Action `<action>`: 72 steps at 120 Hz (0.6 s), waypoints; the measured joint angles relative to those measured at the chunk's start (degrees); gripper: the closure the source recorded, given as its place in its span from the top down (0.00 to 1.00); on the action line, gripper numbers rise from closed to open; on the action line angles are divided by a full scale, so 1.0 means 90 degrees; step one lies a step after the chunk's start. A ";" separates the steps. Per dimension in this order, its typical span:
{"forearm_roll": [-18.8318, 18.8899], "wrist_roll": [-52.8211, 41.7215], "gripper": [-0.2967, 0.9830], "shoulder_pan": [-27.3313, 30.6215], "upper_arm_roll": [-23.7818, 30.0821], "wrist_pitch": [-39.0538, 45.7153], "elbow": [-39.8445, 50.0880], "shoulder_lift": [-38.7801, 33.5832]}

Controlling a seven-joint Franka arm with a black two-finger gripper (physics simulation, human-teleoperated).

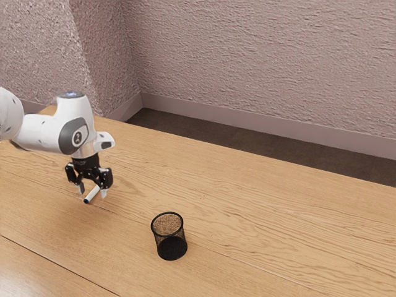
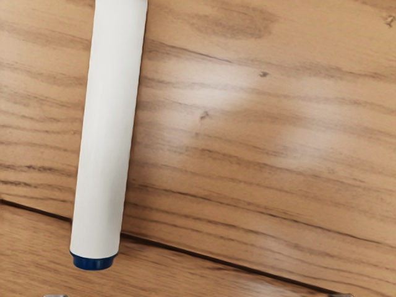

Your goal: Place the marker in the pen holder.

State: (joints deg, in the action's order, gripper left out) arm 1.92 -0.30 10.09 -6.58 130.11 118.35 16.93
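Upright black mesh pen holder [image 1: 169,241], marker [image 2: 108,136] outside it, gripper [image 1: 92,192] with fingers spread wide.

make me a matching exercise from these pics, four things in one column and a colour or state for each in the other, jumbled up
Things
1. marker barrel
2. pen holder
3. gripper
4. marker tip end

Colours and states
A. open, fingers apart
B. dark blue
C. white
D. black mesh, standing upright

Right pairs: 1-C, 2-D, 3-A, 4-B
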 joint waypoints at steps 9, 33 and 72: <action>0.0041 -0.0073 0.59 0.0078 0.0000 0.0116 -0.0068 0.0135; 0.0067 -0.0267 0.49 0.0243 0.0002 0.0353 -0.0090 0.0365; 0.0042 -0.0526 0.36 0.0318 0.0008 0.0495 -0.0188 0.0510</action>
State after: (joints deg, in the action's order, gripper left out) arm 2.30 -5.04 12.95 -6.51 134.57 116.66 21.52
